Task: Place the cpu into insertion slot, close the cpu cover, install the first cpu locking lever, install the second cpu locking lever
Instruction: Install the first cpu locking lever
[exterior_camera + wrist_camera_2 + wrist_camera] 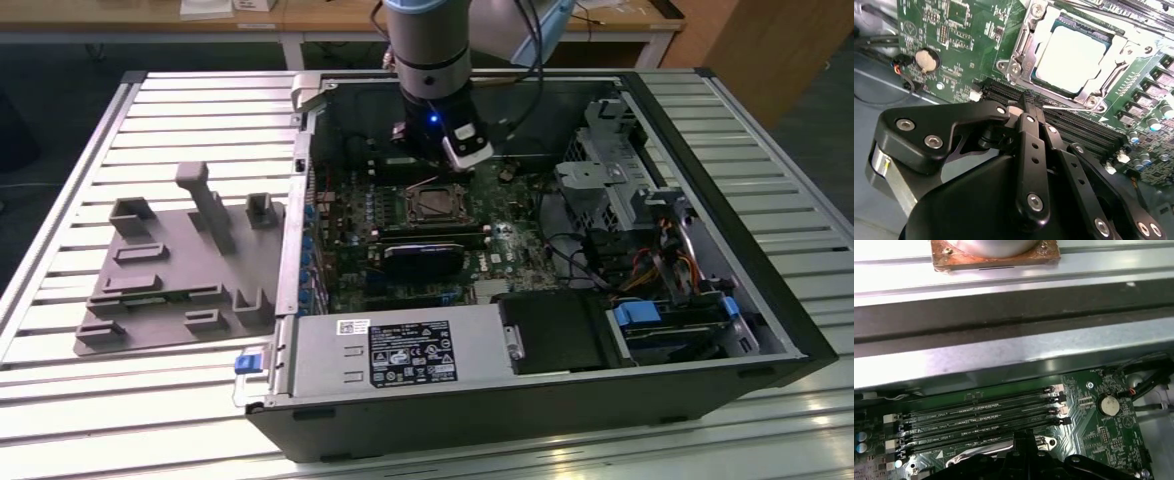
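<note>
Open black desktop computer case (534, 425) lies on its side on a slatted silvery metal table (80, 420). Grey robot arm (430, 60) reaches down into it, over the green motherboard (521, 240).

In the second wrist view the black linkage gripper (1026, 106) has its two fingers (1028, 140) drawn together, pressed side by side. Whether anything thin is nipped at the tips cannot be told. The tips sit just beside a corner of the socket, over the long black memory slots (1079, 127).

Square silvery-topped cpu (1069, 52) sits in the socket. Thin square silvery metal cpu cover (1023, 50) lies flat around it, chip showing through the window. Round silvery coin cell (927, 60) sits well apart on the board.

Labels:
- black-and-white printed label (414, 355) on the grey power supply box (320, 360)
- small white sticker (351, 325) beside it
- fine white print along the slots in the first wrist view

Grey moulded fixture tray (160, 280) rests on the table, to the exterior view's left of the case.
</note>
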`<act>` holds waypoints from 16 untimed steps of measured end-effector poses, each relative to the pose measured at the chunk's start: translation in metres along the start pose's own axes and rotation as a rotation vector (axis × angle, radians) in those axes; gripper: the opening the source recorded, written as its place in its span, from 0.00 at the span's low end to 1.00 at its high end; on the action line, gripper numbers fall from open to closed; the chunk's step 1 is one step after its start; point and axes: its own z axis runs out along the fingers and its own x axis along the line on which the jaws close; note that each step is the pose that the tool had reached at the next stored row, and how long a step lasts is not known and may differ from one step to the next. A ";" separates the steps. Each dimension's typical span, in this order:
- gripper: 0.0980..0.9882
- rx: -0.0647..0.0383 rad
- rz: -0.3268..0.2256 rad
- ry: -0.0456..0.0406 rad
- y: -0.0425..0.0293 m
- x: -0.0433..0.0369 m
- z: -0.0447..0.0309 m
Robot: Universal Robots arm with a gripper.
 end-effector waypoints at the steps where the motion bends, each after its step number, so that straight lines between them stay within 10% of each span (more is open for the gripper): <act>1: 0.00 0.003 0.009 -0.0027 -0.0001 0.0001 0.0003; 16: 0.00 0.019 0.074 -0.0246 0.0042 0.0052 0.0032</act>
